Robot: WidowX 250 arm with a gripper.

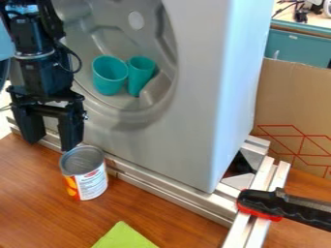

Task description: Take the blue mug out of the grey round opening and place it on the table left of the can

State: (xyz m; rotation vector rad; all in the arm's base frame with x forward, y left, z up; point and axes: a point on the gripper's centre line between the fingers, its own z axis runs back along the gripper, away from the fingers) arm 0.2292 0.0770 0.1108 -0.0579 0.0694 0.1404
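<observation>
1. From where I stand, the black tool point(52, 144) hangs at the left, fingers pointing down and set well apart, with nothing clamped between them
2. The can point(91, 181) stands upright on the wooden worktop point(38, 193), just beside the tool; I can't tell whether they touch
3. Its label is white with orange and red, and its grey round end faces up
4. Behind it rises a grey panel point(200, 97), two teal cups point(109, 77) point(140, 72) side by side in its round hollow
5. Metal rails point(174, 191) run along the panel's foot, a black-and-red clamp point(278, 204) lies over them at right, and something green point(124, 237) lies in front
</observation>
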